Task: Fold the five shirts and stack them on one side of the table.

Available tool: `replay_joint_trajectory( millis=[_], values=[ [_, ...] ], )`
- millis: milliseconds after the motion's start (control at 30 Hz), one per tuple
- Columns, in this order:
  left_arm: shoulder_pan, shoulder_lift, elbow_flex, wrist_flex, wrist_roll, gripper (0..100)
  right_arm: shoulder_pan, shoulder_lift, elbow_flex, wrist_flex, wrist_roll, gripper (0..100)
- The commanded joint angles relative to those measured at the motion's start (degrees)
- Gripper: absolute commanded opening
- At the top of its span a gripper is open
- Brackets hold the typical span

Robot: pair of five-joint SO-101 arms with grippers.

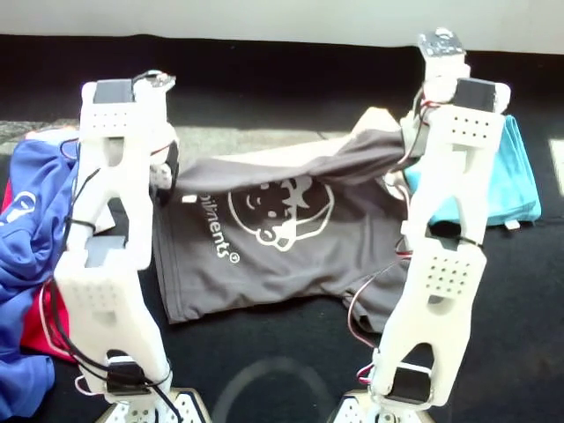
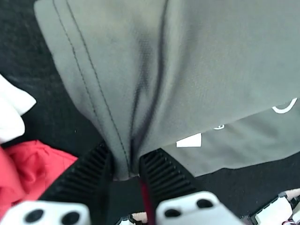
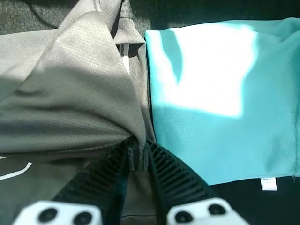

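We hold the grey shirt (image 1: 264,264), spread mid-tabletop (image 1: 291,352), with both claws pinched shut on it: the left claw (image 2: 126,161) on a hemmed edge, the right claw (image 3: 137,149) on a lifted fold beside the teal shirt (image 3: 211,117). To fold well, we should carry both ends together — cloth taut, edges level.

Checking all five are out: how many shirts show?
4 clearly: grey shirt mid-table, turquoise shirt folded at right, blue shirt over red shirt at left. White cloth by the red may be a fifth.
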Motion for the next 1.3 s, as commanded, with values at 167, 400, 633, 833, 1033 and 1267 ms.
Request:
replay_joint_trajectory(
  millis=[167, 400, 633, 833, 1033, 1267],
  values=[
    [0.57, -10.68, 11.82, 0.7, -0.53, 1, 1.45, -28.97, 38.02, -2.33, 0.7, 0.5],
    [0.57, -13.76, 20.79, 0.7, -2.73, 1, 6.2, -50.07, 72.4, -14.02, 8.0, 0.5],
    [0.75, -20.97, 29.41, 0.62, -5.8, 1, 10.77, -67.82, 97.1, -23.34, 13.19, 0.5],
    [0.75, -25.8, 43.12, -7.47, -5.89, 1, 14.9, -74.42, 104.04, -25.36, 16.79, 0.5],
    [0.48, -28.88, 49.71, -11.34, -5.89, 1, 16.04, -74.59, 104.66, -26.07, 18.73, 0.5],
    [0.84, -32.31, 51.82, -8.18, -8.44, 1, 16.04, -75.03, 104.66, -25.8, 18.81, 0.5]
  ],
)
